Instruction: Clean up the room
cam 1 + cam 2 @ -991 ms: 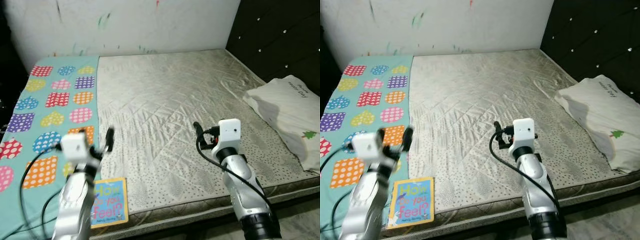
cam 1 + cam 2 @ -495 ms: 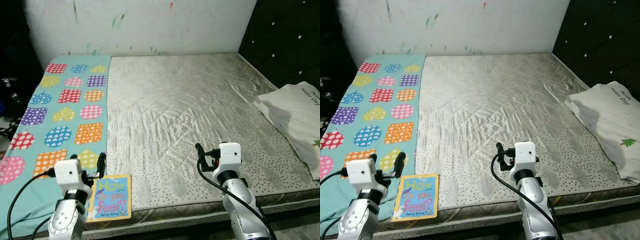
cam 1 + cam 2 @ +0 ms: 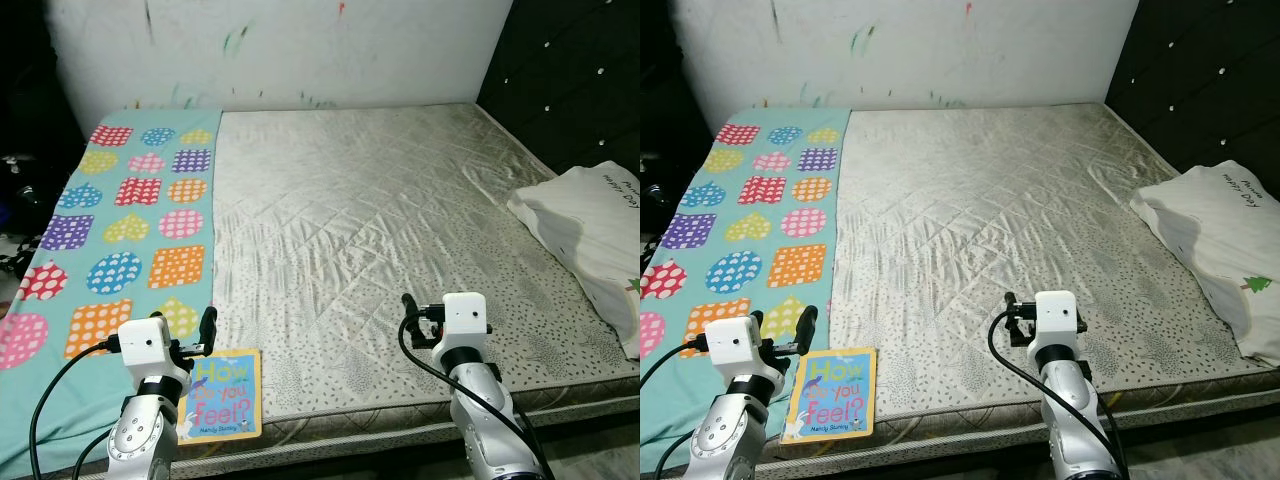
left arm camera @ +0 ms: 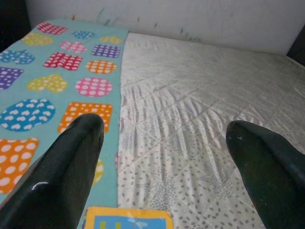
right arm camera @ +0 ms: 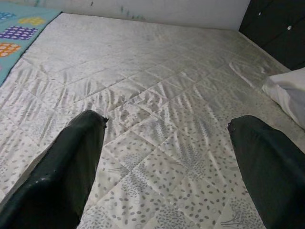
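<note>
While both grippers, left (image 4: 162,138) and right (image 5: 167,133), are held spread wide and empty over the mattress (image 3: 380,220) front edge, one book (image 3: 220,393) is seen at its front-left corner, one pillow (image 3: 590,225) at the right edge.

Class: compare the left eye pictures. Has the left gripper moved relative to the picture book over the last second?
Yes. The left gripper has dropped toward the bed's near edge: a second ago it was well above the picture book, now it is beside the book's top left corner, jaws open.

The pillow (image 3: 590,232) is cut off at the edge; the book (image 4: 127,221) shows just its top strip.
</note>
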Motion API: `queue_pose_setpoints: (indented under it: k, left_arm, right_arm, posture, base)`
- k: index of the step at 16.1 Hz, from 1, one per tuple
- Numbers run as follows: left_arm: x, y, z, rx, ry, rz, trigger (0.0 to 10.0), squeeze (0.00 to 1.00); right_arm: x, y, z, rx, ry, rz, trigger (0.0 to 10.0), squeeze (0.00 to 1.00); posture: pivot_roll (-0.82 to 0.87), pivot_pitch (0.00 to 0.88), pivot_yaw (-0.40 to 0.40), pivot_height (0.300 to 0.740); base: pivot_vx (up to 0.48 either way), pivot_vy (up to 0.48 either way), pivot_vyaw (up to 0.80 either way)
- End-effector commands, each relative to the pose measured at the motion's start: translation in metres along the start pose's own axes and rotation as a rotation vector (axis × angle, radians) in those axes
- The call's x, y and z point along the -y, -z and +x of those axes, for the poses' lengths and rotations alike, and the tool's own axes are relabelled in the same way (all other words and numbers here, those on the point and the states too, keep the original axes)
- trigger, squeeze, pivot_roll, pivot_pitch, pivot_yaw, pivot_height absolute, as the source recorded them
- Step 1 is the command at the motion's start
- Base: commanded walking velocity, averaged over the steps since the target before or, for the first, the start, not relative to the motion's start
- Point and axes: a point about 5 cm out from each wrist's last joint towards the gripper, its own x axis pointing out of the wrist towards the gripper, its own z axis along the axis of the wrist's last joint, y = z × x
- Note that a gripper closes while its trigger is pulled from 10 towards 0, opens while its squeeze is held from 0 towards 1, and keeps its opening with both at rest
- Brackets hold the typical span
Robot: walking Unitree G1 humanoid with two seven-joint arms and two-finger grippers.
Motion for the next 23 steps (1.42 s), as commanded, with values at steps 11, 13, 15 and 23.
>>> queue_pose_setpoints:
  k: [11, 13, 15, 23]
  left_arm:
    - [0.0025, 0.0024, 0.0022, 0.005, 0.023, 0.004, 10.0, 0.0]
    - [0.0027, 0.0025, 0.0021, 0.006, 0.025, 0.004, 10.0, 0.0]
    - [0.0032, 0.0027, 0.002, 0.006, 0.026, 0.003, 10.0, 0.0]
    - [0.0047, 0.0042, 0.0036, 0.003, 0.028, -0.004, 10.0, 0.0]
  right_arm:
    - [0.0021, 0.0, 0.0008, 0.014, -0.012, -0.029, 10.0, 0.0]
    - [0.0019, 0.0002, 0.0006, 0.013, -0.015, -0.034, 10.0, 0.0]
    - [0.0026, 0.0004, 0.0001, 0.013, -0.016, -0.029, 10.0, 0.0]
    - [0.0021, -0.0011, -0.0002, 0.024, -0.04, -0.063, 10.0, 0.0]
  posture:
    - [-0.04, 0.0, -0.034, 0.74]
    - [-0.04, 0.0, -0.034, 0.74]
    - [-0.04, 0.0, -0.034, 0.74]
    - [-0.05, 0.0, -0.037, 0.74]
  base:
    - [0.0, 0.209, -0.37]
    - [0.0, 0.133, 0.0]
    - [0.0, 0.0, 0.0]
    - [0.0, 0.285, 0.5]
